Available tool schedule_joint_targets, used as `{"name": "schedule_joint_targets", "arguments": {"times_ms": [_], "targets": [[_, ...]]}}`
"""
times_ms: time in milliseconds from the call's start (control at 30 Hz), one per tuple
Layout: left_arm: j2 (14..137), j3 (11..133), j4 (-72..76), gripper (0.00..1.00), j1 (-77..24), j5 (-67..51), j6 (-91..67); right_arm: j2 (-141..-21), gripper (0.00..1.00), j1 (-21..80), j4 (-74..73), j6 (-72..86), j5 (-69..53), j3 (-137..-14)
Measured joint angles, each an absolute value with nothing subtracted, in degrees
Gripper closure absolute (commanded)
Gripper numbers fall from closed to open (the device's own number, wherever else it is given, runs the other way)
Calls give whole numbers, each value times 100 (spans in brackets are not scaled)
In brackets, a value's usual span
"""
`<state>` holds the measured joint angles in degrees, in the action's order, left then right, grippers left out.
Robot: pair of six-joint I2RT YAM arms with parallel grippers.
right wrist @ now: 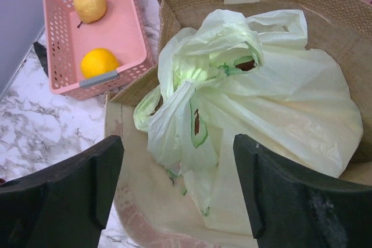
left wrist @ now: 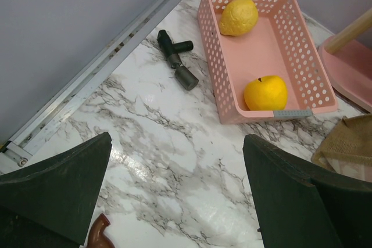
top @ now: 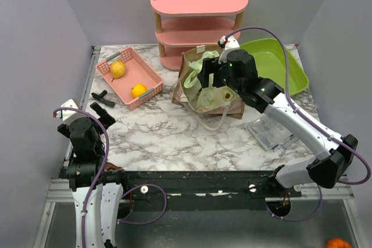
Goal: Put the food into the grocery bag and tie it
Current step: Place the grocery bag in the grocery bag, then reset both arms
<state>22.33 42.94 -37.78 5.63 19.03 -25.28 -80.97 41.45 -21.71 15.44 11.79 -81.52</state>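
The right claw point(right wrist: 177, 143) hangs released, jaws wide, above the grocery bag point(right wrist: 261, 114). The left claw point(left wrist: 177, 139) is likewise spread over the counter point(left wrist: 145, 103).

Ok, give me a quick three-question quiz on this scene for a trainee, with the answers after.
1. True or false: the right claw is shut on the grocery bag.
2. How many yellow fruits lie in the pink basket? A one, B two, C three.
3. Fill in: the grocery bag sits inside a ____ bag.
Key: 1 false, the claw is open above it; 2 B; 3 brown, the brown bag.
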Motion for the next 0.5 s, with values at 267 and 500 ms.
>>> {"name": "schedule_joint_targets", "arguments": {"times_ms": [267,500], "targets": [[2231,4289,-3732,2,561,1872,-2502,-7647,0,4145,-2665,1695,1260,-8326],[2233,4261,-3712,2,561,1802,-2488,-6665,0,4145,-2707,1868,1461,-7808]]}}
